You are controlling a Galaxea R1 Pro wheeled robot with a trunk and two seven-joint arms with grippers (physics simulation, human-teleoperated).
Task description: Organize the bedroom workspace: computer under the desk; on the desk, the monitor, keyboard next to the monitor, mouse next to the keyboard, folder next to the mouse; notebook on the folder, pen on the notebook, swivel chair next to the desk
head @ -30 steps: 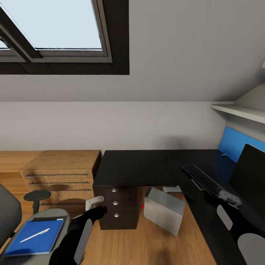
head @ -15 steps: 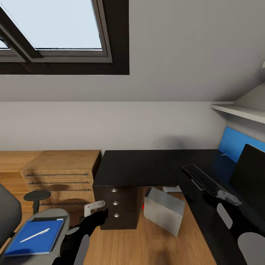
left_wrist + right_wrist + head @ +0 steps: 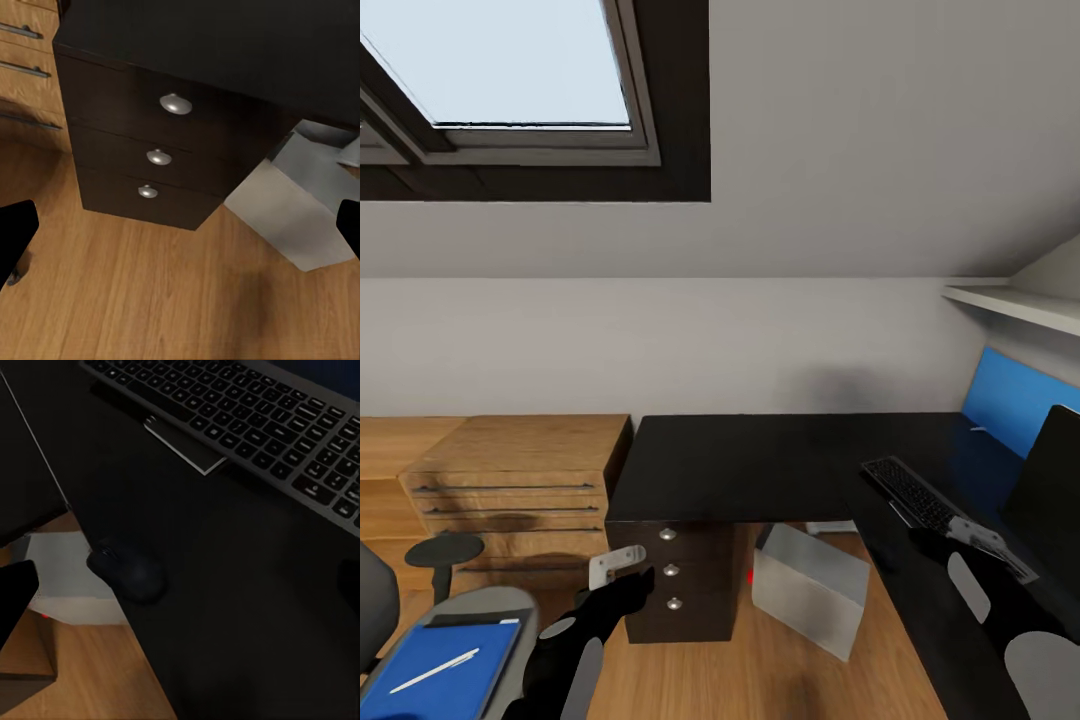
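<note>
The black L-shaped desk carries the keyboard and the dark monitor at its right. In the right wrist view the keyboard lies beyond the black mouse, which sits near the desk edge between my open right gripper's fingers. The grey computer case stands on the floor under the desk. At the lower left, the swivel chair's seat holds a blue flat cover with a white pen on it; I cannot tell folder from notebook. My left gripper hangs open before the desk drawers.
A wooden chest of drawers stands against the wall left of the desk. The chair's round black armrest rises beside it. A white shelf and a blue wall panel sit above the desk's right wing. Wooden floor lies below.
The whole picture has shifted, so the camera has moved: chair and window sit further left, the desk lower. My left gripper dropped slightly a second ago. Both grippers stay open.
</note>
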